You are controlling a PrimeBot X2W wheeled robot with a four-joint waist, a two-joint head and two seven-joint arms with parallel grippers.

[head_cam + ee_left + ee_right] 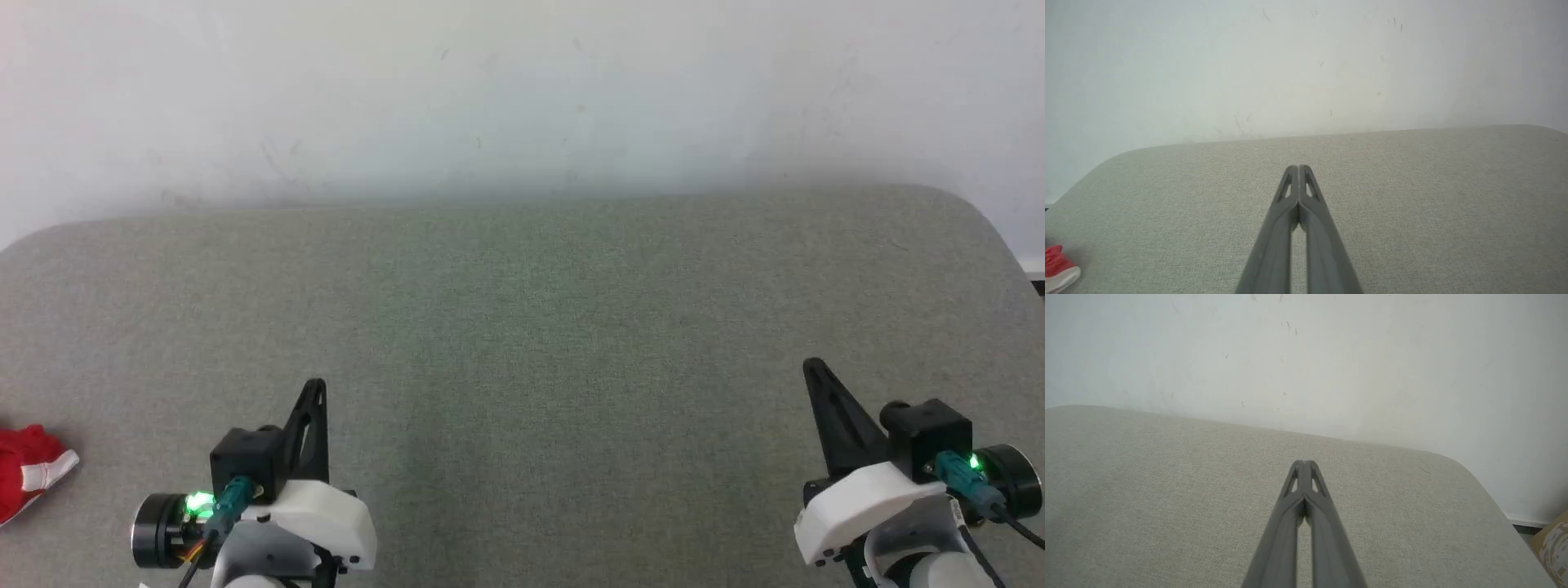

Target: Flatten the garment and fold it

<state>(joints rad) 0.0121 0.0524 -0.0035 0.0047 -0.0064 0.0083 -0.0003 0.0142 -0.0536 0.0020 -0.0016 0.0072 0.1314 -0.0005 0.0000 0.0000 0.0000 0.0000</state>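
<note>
A corner of the bright red garment [28,472], with white trim, pokes in at the left edge of the grey fabric surface [522,327]. The left wrist view catches the same garment [1057,267] at its bottom left. My left gripper [317,384] hovers at the lower left, to the right of the garment and apart from it. Its fingertips meet, shut on nothing [1298,167]. At the lower right my right gripper [808,363] is far from the cloth. It is shut too, tips together [1304,462].
A white scuffed wall [522,90] rises behind the surface. The surface has rounded far corners. Past its right edge, a cardboard box [1553,543] sits on the floor.
</note>
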